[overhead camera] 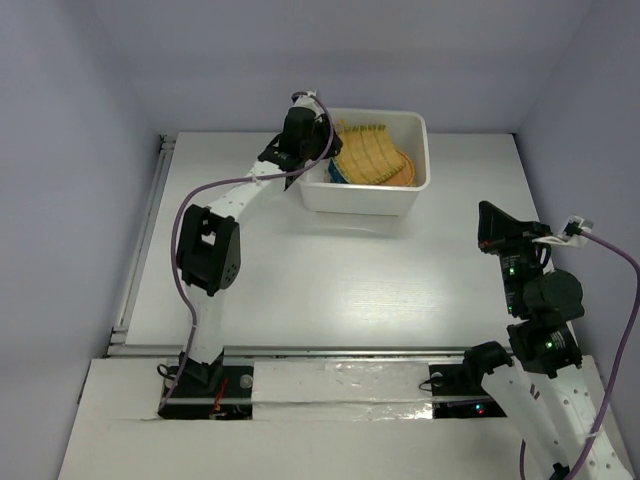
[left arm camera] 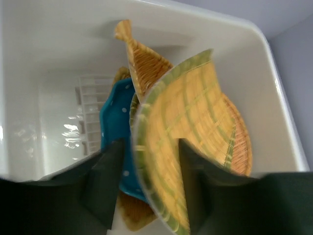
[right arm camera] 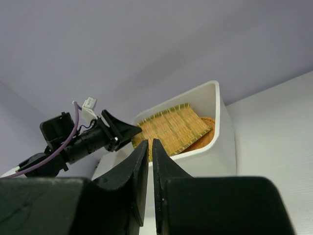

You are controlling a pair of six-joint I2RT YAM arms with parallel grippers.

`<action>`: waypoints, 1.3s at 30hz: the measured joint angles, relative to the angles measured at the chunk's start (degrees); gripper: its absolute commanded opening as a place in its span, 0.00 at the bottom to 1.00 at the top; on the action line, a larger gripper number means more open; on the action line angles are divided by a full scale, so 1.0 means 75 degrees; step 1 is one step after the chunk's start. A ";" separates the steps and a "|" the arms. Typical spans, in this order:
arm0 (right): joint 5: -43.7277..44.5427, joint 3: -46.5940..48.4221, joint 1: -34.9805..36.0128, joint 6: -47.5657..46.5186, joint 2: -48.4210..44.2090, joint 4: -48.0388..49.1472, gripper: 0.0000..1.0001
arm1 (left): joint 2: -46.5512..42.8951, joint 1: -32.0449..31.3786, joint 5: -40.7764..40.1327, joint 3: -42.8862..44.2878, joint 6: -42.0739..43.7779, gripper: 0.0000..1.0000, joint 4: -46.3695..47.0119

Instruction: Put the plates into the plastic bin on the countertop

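left arm reaches over plastic bin, jaws wide astride woven plate; right arm folded, jaws pinched.

The bin stands at the far middle of the table, with the plates leaning together inside it. The left claw hangs over the bin's left end. The right claw sits well apart, near the table's right edge.

No readable text, labels, brands, numbers or signs in any view. Nothing printed shows on the plastic bin, the plates or the worktop. Arm housings carry only small lit indicator dots, no legible marking.
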 measured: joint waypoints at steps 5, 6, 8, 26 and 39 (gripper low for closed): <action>-0.0015 0.0000 0.0000 0.0000 0.0009 0.0000 0.14 | -0.0262 -0.0012 -0.0379 -0.0271 0.0181 0.76 0.0041; -0.0017 0.0000 0.0000 0.0000 0.0015 0.0000 0.14 | -0.0455 -0.0012 -0.0460 -0.0484 0.0189 0.77 0.0047; -0.0020 0.0000 0.0000 0.0000 0.0029 0.0000 0.14 | -0.0941 -0.0012 -0.0618 -0.0889 0.0213 0.79 0.0076; -0.0041 0.0020 0.0000 -0.0047 0.0032 -0.0052 0.38 | -0.9084 -0.0262 -0.1437 -0.6202 -0.0242 0.99 0.0819; 0.0152 0.1274 0.0000 -0.0172 -0.0440 -0.1119 0.83 | -1.2211 -0.0262 -0.1862 -0.7262 -0.0070 0.99 -0.1480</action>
